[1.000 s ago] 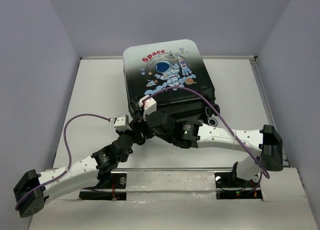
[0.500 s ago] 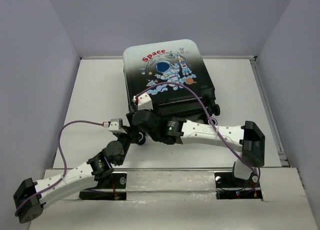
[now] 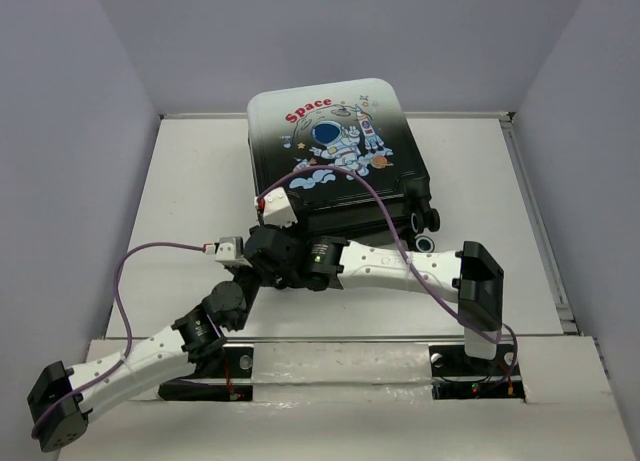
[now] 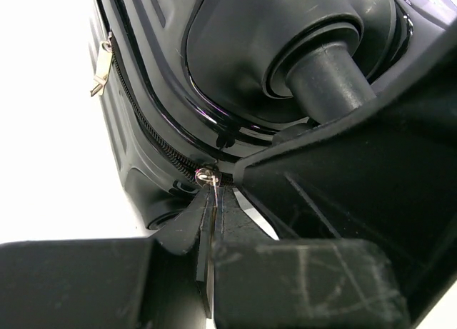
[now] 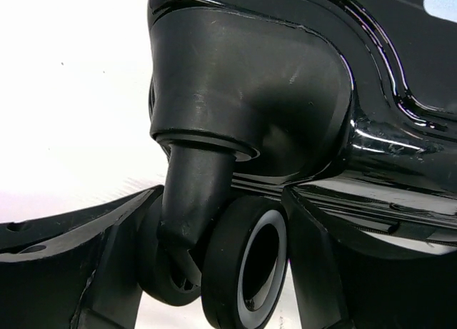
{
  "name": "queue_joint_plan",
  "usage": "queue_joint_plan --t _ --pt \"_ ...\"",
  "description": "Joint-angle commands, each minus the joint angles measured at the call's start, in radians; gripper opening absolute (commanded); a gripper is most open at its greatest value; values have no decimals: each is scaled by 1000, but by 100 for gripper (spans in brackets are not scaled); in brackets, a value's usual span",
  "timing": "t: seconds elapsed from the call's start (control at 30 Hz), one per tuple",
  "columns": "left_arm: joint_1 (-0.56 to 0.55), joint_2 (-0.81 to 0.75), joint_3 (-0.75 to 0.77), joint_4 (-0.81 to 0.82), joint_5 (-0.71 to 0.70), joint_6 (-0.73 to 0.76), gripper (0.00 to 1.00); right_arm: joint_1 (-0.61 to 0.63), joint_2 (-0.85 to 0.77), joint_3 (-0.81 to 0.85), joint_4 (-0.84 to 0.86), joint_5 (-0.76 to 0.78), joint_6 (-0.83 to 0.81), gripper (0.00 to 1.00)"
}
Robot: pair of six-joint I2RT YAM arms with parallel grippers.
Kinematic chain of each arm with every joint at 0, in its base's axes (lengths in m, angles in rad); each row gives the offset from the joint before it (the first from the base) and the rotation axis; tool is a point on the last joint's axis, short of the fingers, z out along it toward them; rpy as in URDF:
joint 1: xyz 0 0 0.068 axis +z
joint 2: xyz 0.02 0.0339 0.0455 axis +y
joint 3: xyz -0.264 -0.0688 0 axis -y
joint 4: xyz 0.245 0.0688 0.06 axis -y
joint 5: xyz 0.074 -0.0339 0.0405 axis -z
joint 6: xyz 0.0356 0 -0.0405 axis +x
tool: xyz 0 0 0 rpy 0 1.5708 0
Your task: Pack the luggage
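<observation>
Your left gripper (image 4: 213, 215) pinches 1 zip pull (image 4: 207, 178); your right gripper (image 5: 218, 211), spread, straddles 1 wheel (image 5: 250, 268); the 1 luggage (image 3: 335, 146) reads "Space".

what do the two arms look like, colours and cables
Both match: the left arm and right arm have white shells between black joints and a chunky black elbow block. A purple cable runs along each to a small white camera box at the wrist. The fingers are black, scratched plastic.
</observation>
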Motion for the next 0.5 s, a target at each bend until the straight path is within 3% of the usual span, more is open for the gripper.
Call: queue_joint_plan --t 0.0,0.1,0.3,0.47 --pt "3 -7 37 179 21 -36 6 -19 -20 32 -44 144 -82 7" --pt "10 16 54 132 12 -49 6 -19 -69 -46 -70 140 -98 7" --pt "71 96 94 -35 -5 -135 6 -19 -354 -313 -78 58 -54 7" --pt "117 73 106 -161 -28 -182 6 -19 -529 -482 -87 0 -17 7"
